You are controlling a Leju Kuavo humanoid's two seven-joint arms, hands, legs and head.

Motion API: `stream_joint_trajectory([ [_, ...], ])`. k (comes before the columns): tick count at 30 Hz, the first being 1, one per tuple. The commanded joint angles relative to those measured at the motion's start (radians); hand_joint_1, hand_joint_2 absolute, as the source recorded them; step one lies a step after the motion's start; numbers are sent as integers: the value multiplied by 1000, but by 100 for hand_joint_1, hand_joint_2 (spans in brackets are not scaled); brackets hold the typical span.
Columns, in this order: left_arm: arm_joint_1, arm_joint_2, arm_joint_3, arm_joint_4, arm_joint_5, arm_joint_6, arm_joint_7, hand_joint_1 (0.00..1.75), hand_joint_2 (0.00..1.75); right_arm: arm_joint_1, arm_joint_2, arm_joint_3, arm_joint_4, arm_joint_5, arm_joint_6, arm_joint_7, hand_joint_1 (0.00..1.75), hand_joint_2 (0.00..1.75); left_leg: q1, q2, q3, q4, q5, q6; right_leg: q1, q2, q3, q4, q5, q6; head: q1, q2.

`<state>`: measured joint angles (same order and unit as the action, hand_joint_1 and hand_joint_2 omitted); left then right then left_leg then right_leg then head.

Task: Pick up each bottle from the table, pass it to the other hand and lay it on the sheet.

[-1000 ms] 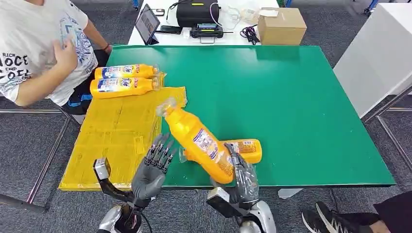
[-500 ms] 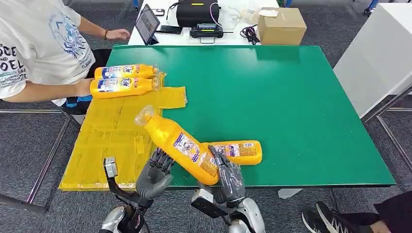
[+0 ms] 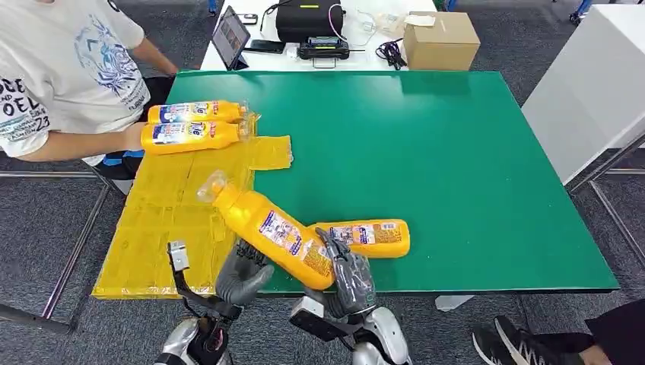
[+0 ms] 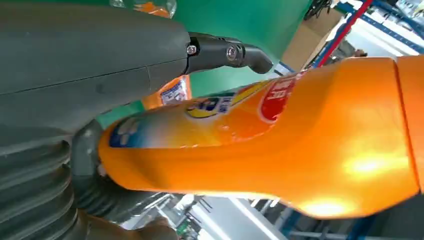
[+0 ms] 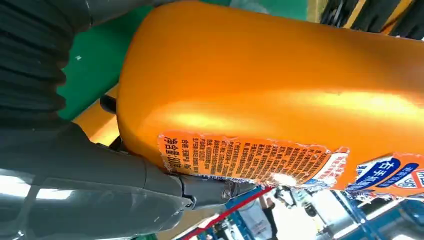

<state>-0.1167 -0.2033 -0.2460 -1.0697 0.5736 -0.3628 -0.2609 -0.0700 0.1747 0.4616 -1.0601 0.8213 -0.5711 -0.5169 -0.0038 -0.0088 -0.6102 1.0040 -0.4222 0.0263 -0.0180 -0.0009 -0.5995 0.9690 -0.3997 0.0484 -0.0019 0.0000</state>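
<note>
Right hand [image 3: 351, 275] grips the base of the orange bottle [image 3: 270, 228], tilted low in the frame's centre over the sheet [image 3: 167, 220]; our left hand [image 3: 242, 277] cups beneath, its hold unclear. We judge it rigid, glossy and slippery, best held mid-body.

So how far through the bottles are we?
Two bottles already lie at the far end of the yellow sheet. A third bottle is mid-handover: right hand grips its base, left hand underneath. One last bottle waits on the green table.
</note>
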Motion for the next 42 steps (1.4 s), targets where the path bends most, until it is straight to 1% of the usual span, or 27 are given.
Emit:
stream_joint_trajectory([
  [1,-66,-15,49,41,52,-12,0,0,175,-83,-15,98,149,-15,77,-10,175,175,1,1,3,0,-1,-1,1,1,3,-1,0,-1,0,0],
  [4,-68,-16,49,23,70,-21,0,0,175,-94,-21,121,175,-19,114,-15,175,175,2,2,5,0,-2,-2,2,1,5,-1,-1,-2,0,0],
  [8,-69,-17,50,20,73,-21,0,0,175,-103,-21,141,196,-22,150,-14,175,175,1,1,3,0,-1,-1,1,0,3,-1,-1,-2,0,0],
  [9,-68,-17,50,18,69,-21,-5,0,175,-106,-21,147,201,-24,164,-13,175,175,2,0,4,0,-2,-2,2,0,5,-1,-2,-2,0,0],
  [11,-65,-13,39,15,53,-23,-6,0,175,-110,-21,151,210,-22,167,-8,175,175,1,0,2,0,0,-1,1,0,2,-1,0,-1,0,0],
  [12,-64,-13,37,15,49,-26,-7,0,175,-111,-21,151,211,-21,166,-7,175,175,2,0,5,0,-2,-2,2,0,5,-1,-1,-2,0,0],
  [15,-64,-13,37,15,49,-26,-7,0,175,-111,-21,151,211,-21,166,-7,175,175,1,-1,4,0,-1,-2,2,-1,4,-1,-2,-2,0,0],
  [16,-62,-5,20,13,29,-38,-12,0,175,-112,-20,148,207,-23,162,-4,175,175,1,0,2,0,0,-1,1,-1,2,-1,-1,-1,0,0],
  [17,-61,-5,17,15,16,-34,-21,0,175,-111,-20,146,203,-24,163,-4,175,175,1,0,4,0,-1,-1,1,-1,4,0,-1,-2,0,0],
  [18,-56,-7,16,13,12,-37,-20,175,175,-110,-20,140,195,-32,168,-2,175,175,1,0,5,0,-2,-2,2,-1,5,0,-2,-2,0,0],
  [19,-53,-6,12,9,-4,-30,-29,175,175,-107,-19,134,188,-36,165,0,175,175,1,1,3,0,-1,-1,1,0,3,0,-1,-2,0,0],
  [24,-49,-9,16,2,-8,-22,-30,175,175,-106,-20,133,185,-33,162,5,175,175,2,0,6,1,-3,-2,2,-1,6,0,-3,-3,0,0],
  [25,-48,-8,16,-4,-18,-23,-34,175,175,-104,-19,127,180,-36,156,5,175,175,1,0,3,0,-1,-1,1,-1,3,-1,-1,-2,0,0],
  [27,-45,-8,22,-20,-49,-2,-50,175,175,-99,-21,116,160,-42,148,6,175,175,2,1,5,1,-3,-2,2,0,6,0,-3,-3,0,0],
  [28,-44,-8,25,-26,-57,7,-53,175,175,-97,-20,110,152,-44,143,9,175,175,1,0,3,0,-1,-1,1,-1,3,0,-1,-2,0,0],
  [30,-40,-6,34,-48,-77,22,-64,175,175,-91,-22,94,123,-53,139,17,175,175,2,0,6,1,-3,-2,2,-1,6,0,-3,-3,0,0],
  [31,-35,-6,44,-69,-98,45,-78,175,175,-85,-20,81,98,-63,140,22,119,175,1,0,3,1,-2,-1,1,-1,3,0,-2,-2,0,0],
  [32,-33,-7,54,-80,-102,57,-80,175,175,-80,-17,67,79,-70,128,28,2,175,1,0,2,0,-1,-1,1,0,2,0,-1,-1,0,0],
  [33,-32,-5,61,-90,-108,67,-82,175,175,-78,-15,62,66,-71,125,32,0,175,1,1,3,1,-2,-2,2,0,3,0,-2,-2,0,0],
  [34,-33,-6,74,-105,-126,92,-92,175,175,-75,-17,55,39,-75,124,39,0,0,1,0,1,0,-1,-1,1,0,1,0,-1,-1,0,0],
  [36,-36,-2,86,-125,-161,127,-114,175,175,-65,-18,43,-7,-92,124,41,0,0,2,1,4,1,-2,-2,2,0,4,1,-2,-3,0,0],
  [38,-46,-1,100,-133,-167,136,-113,175,175,-52,-25,33,-66,-128,149,32,0,0,0,1,0,1,-1,-1,1,1,0,1,0,-1,0,0],
  [40,-51,-2,107,-133,-175,150,-118,175,175,-47,-27,29,-84,-143,162,30,0,0,1,1,1,1,-1,-1,1,0,1,1,-1,-2,0,0],
  [41,-66,0,119,-138,-235,217,-161,175,175,-36,-35,19,-133,-189,191,11,0,0,1,0,3,1,-2,-2,2,0,3,0,-2,-2,0,0],
  [42,-80,3,129,-144,-264,249,-185,175,175,-28,-42,10,-171,-217,208,-2,0,0,1,-1,1,1,-1,-1,1,-2,1,0,-1,-2,0,0],
])
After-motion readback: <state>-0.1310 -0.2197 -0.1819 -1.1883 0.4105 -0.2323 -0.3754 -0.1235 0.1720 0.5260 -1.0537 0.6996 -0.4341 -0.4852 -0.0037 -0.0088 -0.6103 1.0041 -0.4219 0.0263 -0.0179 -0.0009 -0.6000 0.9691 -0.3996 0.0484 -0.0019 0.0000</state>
